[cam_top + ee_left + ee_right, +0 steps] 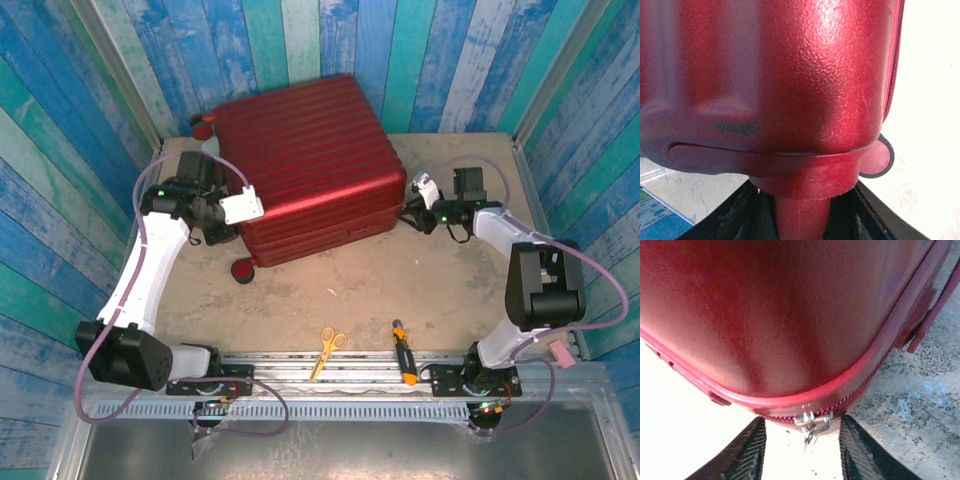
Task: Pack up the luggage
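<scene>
From above, you have the luggage (305, 165) lying closed and flat on the far middle of the table (400, 280), ribbed shell up. One wheel (243, 270) sticks out at its near left corner. Your left gripper (225, 228) is against that same left end, just above the wheel. Your right gripper (410, 215) sits at the near right corner. Scissors (328, 348) and a yellow-and-black tool (403, 365) lie near the front edge, well apart from the luggage.

On the left wrist camera, the luggage (790, 75) is seen very close, with a wheel (877, 157) at the lower right. The left gripper (802, 220) has its fingers (735, 220) pressed against both sides of a red stub under the corner, so it is clamped on the luggage. The stub may be a foot or a wheel mount; this close, you cannot tell.

On the right wrist camera, the luggage's (790, 315) rounded corner and zip seam face you. A metal zipper pull (812, 422) hangs between the fingers (745, 455) of the right gripper (802, 455). The jaws stand apart, touching neither the pull nor the shell.
</scene>
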### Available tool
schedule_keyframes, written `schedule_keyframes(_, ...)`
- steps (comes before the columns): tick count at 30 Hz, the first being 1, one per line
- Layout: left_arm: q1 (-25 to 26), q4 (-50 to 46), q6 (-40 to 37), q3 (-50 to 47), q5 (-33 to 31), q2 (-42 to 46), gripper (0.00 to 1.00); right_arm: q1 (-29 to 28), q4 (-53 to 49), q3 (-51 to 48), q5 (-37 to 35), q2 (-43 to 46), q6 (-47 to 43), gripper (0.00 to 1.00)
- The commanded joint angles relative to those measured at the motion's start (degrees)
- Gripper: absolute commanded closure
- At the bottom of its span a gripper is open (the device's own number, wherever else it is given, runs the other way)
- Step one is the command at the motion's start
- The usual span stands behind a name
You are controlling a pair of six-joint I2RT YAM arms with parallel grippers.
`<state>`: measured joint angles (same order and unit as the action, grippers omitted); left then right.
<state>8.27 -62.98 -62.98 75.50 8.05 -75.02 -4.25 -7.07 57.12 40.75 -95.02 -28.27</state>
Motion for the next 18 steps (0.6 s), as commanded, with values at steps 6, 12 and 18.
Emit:
schedule_keyframes(6,0.25,-2.67,0.85,-4.05,1.09,-1.44,1.0,0.03,-0.98,2.11,-4.51,-1.67,0.18,0.78)
schedule_keyframes(12,0.54,-2.45,0.78,-4.57,0.82,-1.26,1.0,0.21,-0.25,2.64,-7.19,-1.98,2.09,0.92)
schedule_keyframes(18,1.03,-2.08,0.93,-5.28,1.28,-0.92,1.0,0.56,1.41,2.26,-6.17,-1.46,3.4,0.99)
